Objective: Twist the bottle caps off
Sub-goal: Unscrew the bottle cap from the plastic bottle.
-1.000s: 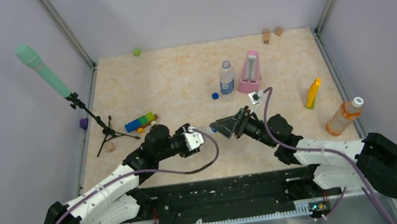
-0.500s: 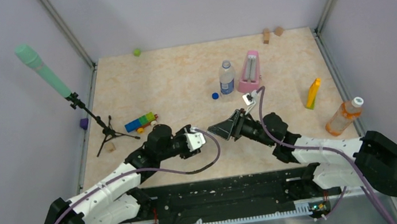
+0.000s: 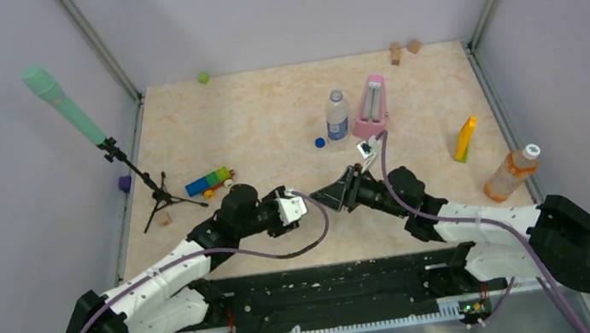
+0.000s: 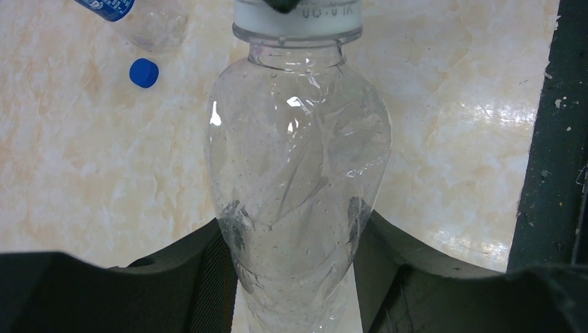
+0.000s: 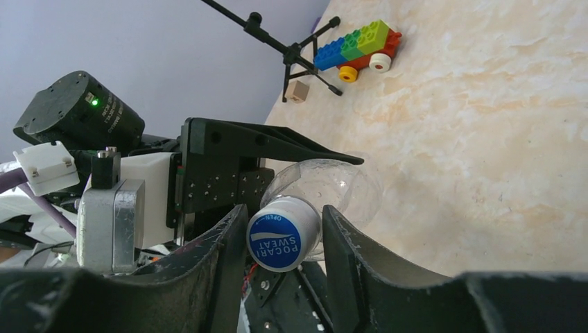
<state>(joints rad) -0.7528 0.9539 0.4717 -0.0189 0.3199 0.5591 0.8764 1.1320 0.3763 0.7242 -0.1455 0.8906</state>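
The left wrist view shows the left fingers point(image 4: 173, 284) clenched on the lower body of the clear bottle point(image 4: 298, 173), one at each side. Its neck points to 12 o'clock, and its cap point(image 4: 298, 17) is cut off by the frame edge. The right wrist view gives the cap end-on: white with a printed blue top, grasped between the right fingers point(image 5: 367, 270), which touch both its sides.

Only the top view shows the whole bench point(image 3: 251, 120). There the two arms meet at mid-bench, towards 6 o'clock. A loose blue cap point(image 3: 319, 142) lies just beside the labelled bottle point(image 3: 337, 115), at its 8 o'clock. The orange bottle point(image 3: 509, 173) stands upright at the bench's 3 o'clock edge, with its white cap point(image 3: 532, 152) on.
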